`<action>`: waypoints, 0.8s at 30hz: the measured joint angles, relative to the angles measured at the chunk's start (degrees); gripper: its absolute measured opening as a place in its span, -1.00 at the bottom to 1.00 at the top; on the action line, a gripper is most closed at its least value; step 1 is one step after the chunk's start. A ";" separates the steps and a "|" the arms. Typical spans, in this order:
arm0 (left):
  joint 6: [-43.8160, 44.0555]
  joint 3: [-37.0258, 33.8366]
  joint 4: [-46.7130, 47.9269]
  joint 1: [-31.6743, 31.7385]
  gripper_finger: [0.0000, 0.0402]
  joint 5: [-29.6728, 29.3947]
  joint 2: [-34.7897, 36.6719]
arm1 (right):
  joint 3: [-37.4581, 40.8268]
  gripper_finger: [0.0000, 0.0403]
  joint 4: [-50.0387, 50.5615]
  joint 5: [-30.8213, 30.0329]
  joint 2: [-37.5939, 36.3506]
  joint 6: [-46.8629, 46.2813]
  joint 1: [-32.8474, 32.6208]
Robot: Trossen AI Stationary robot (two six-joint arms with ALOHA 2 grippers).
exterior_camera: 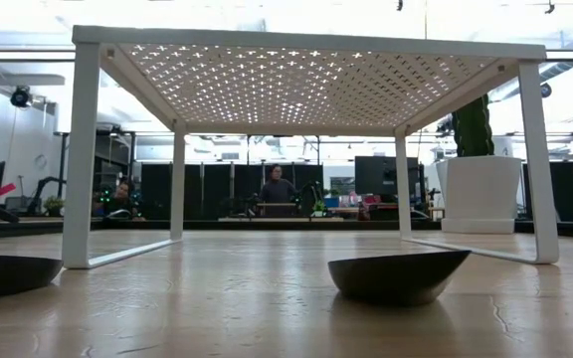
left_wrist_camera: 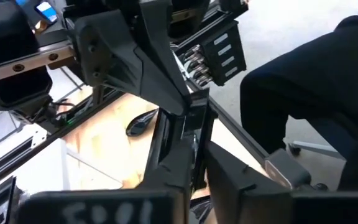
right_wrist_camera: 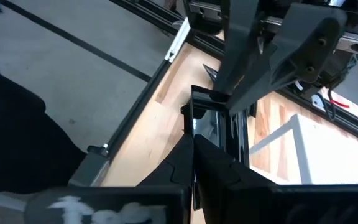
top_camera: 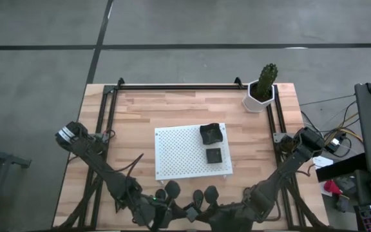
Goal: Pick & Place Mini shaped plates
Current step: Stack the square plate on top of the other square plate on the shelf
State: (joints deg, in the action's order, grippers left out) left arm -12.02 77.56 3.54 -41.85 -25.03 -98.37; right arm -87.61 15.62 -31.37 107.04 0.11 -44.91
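Two small black plates lie on top of the white perforated board (top_camera: 185, 154): a larger square one (top_camera: 210, 133) and a smaller square one (top_camera: 214, 155). Several black teardrop plates (top_camera: 172, 190) (top_camera: 211, 193) rest on the wooden table by its near edge. Two of them show as dark bowls in the low view (exterior_camera: 398, 275) (exterior_camera: 8, 273). My left gripper (top_camera: 166, 216) (left_wrist_camera: 197, 174) and right gripper (top_camera: 221, 216) (right_wrist_camera: 194, 168) sit folded at the near edge, both shut and facing each other. Both touch a black plate between them. One teardrop plate (left_wrist_camera: 140, 123) lies beyond the left gripper.
The board stands on thin white legs (exterior_camera: 80, 159) above the table. A white hexagonal pot with a cactus (top_camera: 261, 90) stands at the far right corner. Black rails (top_camera: 108, 122) run along the left, right and far sides. People show far off in the room (exterior_camera: 279, 189).
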 joint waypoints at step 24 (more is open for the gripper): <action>1.14 -0.80 0.04 -2.91 0.01 -1.45 2.73 | 0.00 -0.96 27.95 -14.63 -1.72 -5.83 -0.45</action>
State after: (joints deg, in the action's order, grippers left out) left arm -10.88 76.76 3.58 -44.76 -26.48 -95.63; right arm -87.61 43.57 -46.00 105.32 -5.72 -45.36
